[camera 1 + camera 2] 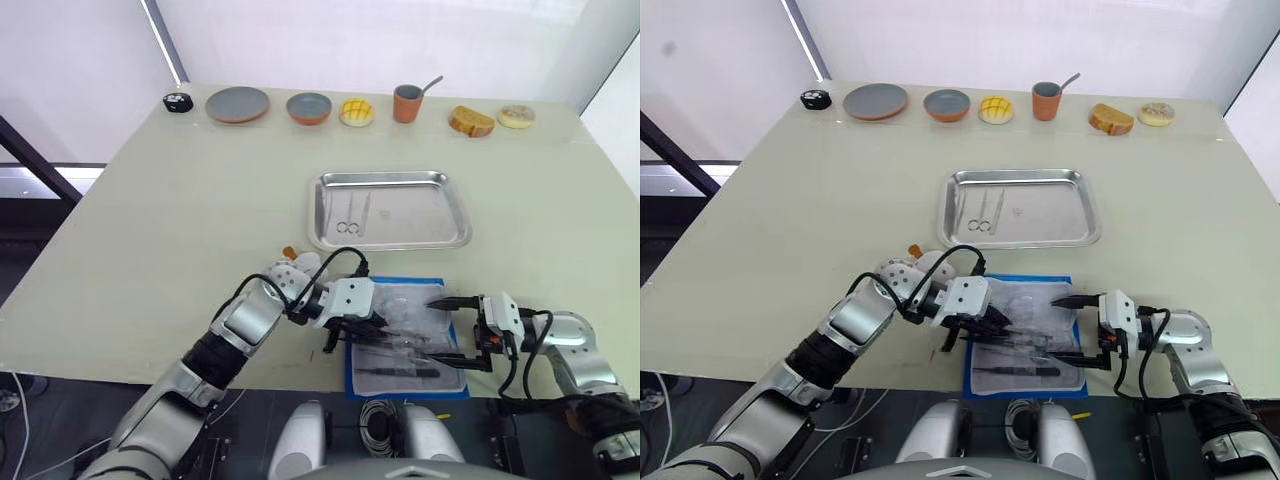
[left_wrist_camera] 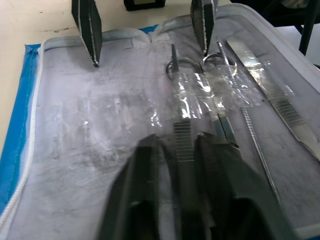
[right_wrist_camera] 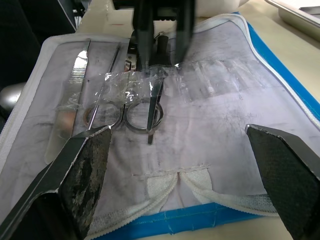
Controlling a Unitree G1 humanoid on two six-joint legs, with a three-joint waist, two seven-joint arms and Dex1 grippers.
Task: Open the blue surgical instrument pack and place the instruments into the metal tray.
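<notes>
The blue pack (image 1: 405,340) lies open at the lower centre of the head view, just below the metal tray (image 1: 388,208), which already holds scissors (image 1: 349,214). The remaining instruments (image 3: 145,107) sit under clear straps: stiff, thin, probably slippery; grip at the shank. Left hand (image 2: 186,152) is narrowed around one instrument; right hand (image 3: 180,175) is spread wide. The beige table (image 1: 180,220) appears flat and matte.
</notes>
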